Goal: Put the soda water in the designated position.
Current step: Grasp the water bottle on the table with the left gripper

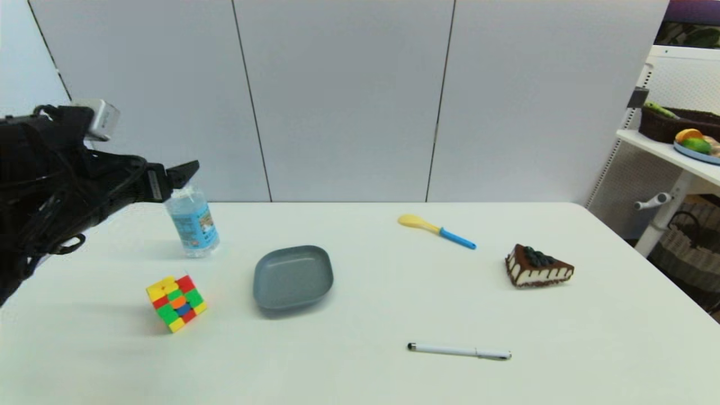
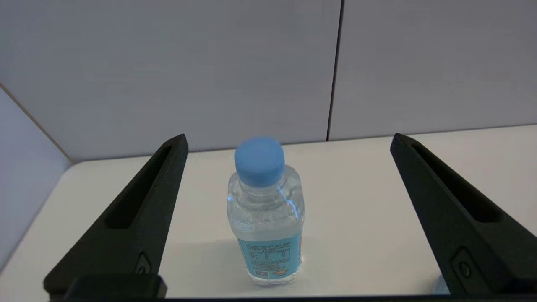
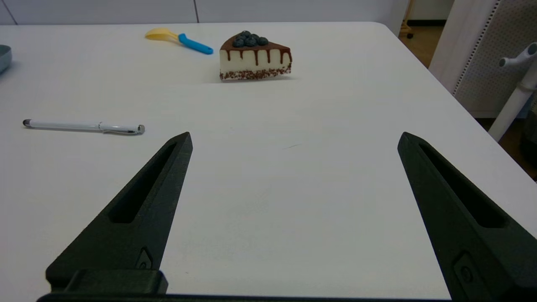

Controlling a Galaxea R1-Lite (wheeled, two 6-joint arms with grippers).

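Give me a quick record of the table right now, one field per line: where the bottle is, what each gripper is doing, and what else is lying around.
soda water: upright on the table, far left, cap on
left gripper: open, poised at the bottle's cap, not gripping
right gripper: open, idle above bare table, out of head view
plate: grey, empty, right of the bottle
cube: nearer than the bottle
other items: spoon, cake slice, pen

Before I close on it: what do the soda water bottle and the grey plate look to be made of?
The soda water looks like thin clear plastic: see-through glossy walls, a matte light-blue cap, a printed blue label. The grey plate seems moulded plastic or melamine, going by its even matte surface and rounded rim, though ceramic can't be ruled out.
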